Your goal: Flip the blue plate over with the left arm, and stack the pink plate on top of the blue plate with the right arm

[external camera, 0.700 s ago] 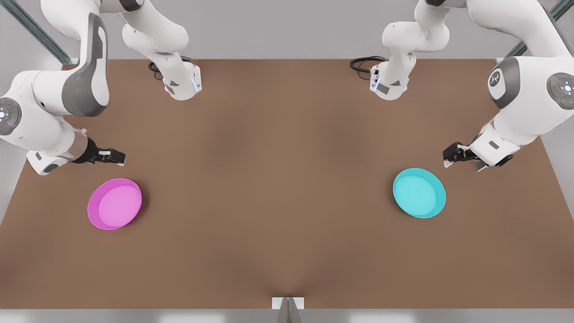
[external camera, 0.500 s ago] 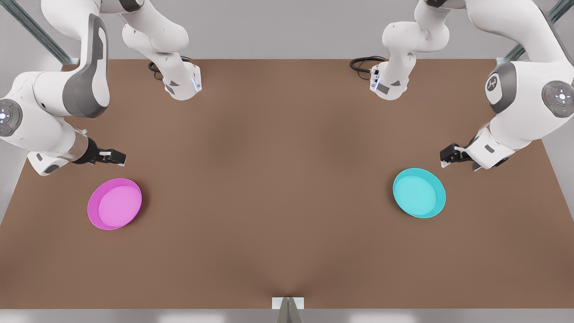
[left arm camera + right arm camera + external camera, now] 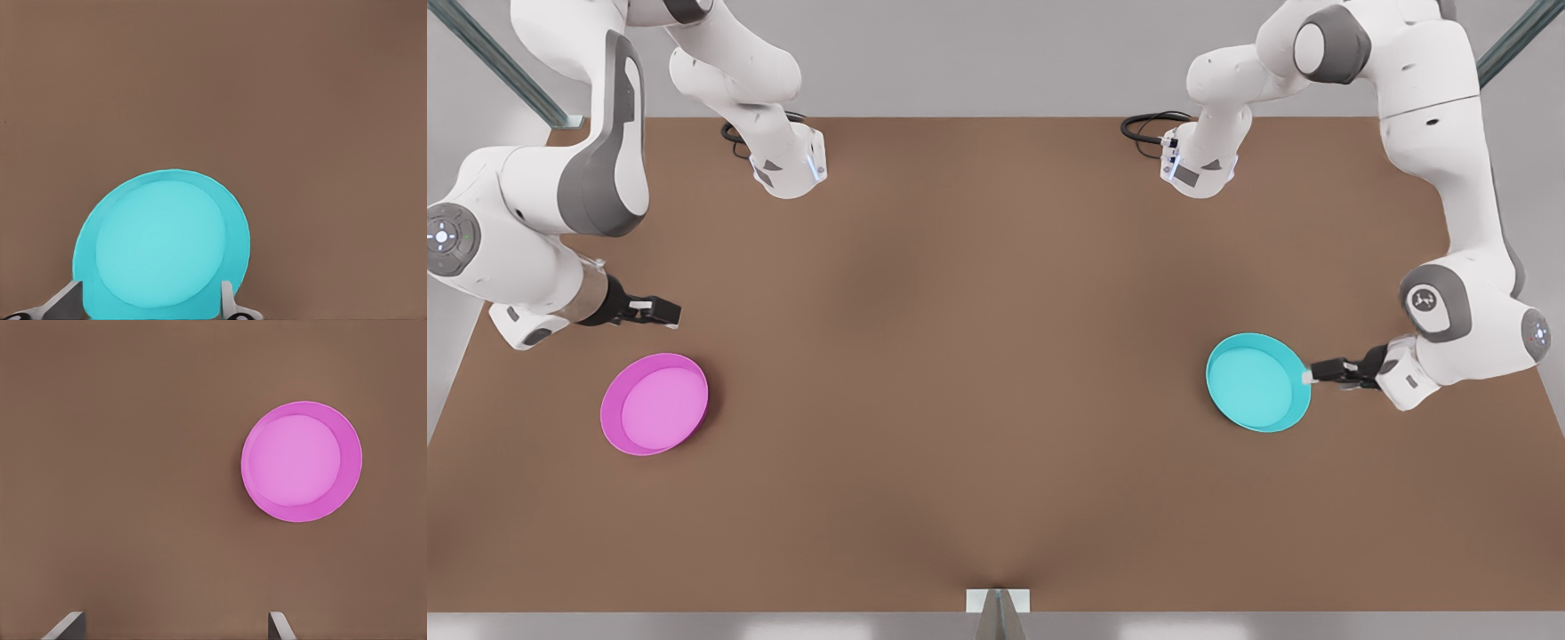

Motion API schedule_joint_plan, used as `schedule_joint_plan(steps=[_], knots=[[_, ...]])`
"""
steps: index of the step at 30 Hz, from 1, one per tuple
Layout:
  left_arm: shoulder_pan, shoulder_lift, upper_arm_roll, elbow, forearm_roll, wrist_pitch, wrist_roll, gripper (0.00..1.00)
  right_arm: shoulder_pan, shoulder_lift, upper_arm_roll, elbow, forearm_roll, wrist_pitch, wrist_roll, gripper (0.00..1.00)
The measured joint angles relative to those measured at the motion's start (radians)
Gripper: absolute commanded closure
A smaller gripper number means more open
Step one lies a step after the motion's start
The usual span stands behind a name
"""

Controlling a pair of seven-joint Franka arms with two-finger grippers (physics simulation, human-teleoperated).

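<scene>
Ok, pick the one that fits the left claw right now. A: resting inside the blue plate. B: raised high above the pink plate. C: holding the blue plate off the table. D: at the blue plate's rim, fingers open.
D: the left claw sits at the blue plate's rim, fingers spread either side.

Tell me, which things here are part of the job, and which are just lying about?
Part of the job:
- round cyan plastic plate, rim up, left gripper at its edge, jaws open
- round magenta-pink plastic plate, right gripper nearby, jaws open

Just lying about:
- black cables at the brown table's far edge
</scene>
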Motion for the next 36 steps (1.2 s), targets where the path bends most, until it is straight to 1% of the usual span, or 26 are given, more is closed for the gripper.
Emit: schedule_joint_plan(steps=[1, 3, 8, 15, 18, 21, 24, 25, 26, 28, 31, 36], knots=[[0.005, 0.023, 0.001, 0.002, -0.014, 0.004, 0.021, 0.02, 0.0, 0.001, 0.0, 0.0, 0.0, 0.0, 0.0, 0.0], [0.024, 0.071, 0.037, 0.008, -0.057, 0.007, 0.119, 0.02, 0.001, 0.001, 0.0, 0.0, 0.0, 0.0, 0.001, 0.0], [0.048, 0.141, 0.063, 0.022, -0.127, 0.029, 0.213, 0.02, 0.003, -0.001, 0.0, 0.0, -0.002, 0.0, 0.0, 0.0], [0.093, 0.24, 0.075, 0.063, -0.194, 0.018, 0.373, 0.03, 0.003, 0.005, 0.002, 0.0, -0.001, 0.0, 0.01, 0.0], [0.096, 0.262, 0.075, 0.062, -0.217, 0.006, 0.391, 0.04, 0.013, 0.02, 0.002, 0.012, -0.001, -0.011, 0.011, 0.0], [0.096, 0.265, 0.074, 0.051, -0.241, -0.012, 0.391, 0.08, 0.012, 0.025, 0.002, 0.013, 0.002, -0.011, 0.012, 0.0], [0.097, 0.279, 0.074, 0.048, -0.253, -0.017, 0.391, 0.15, 0.013, 0.028, 0.003, 0.043, -0.028, -0.01, 0.015, 0.0], [0.096, 0.283, 0.074, 0.049, -0.255, -0.016, 0.391, 0.23, 0.005, 0.028, 0.001, 0.062, -0.025, -0.011, 0.01, 0.0], [0.098, 0.295, 0.075, 0.053, -0.258, -0.014, 0.39, 0.26, 0.003, 0.036, 0.001, 0.065, -0.029, -0.008, 0.016, 0.0], [0.097, 0.3, 0.075, 0.051, -0.26, -0.017, 0.39, 0.39, 0.013, 0.039, 0.002, 0.086, -0.032, -0.008, 0.015, 0.0], [0.096, 0.301, 0.076, 0.046, -0.261, -0.029, 0.391, 0.44, 0.014, 0.039, 0.009, 0.094, -0.031, -0.008, 0.015, 0.0], [0.096, 0.322, 0.081, 0.046, -0.252, -0.015, 0.391, 0.44, 0.015, 0.039, 0.009, 0.098, -0.051, -0.006, 0.018, 0.0]])
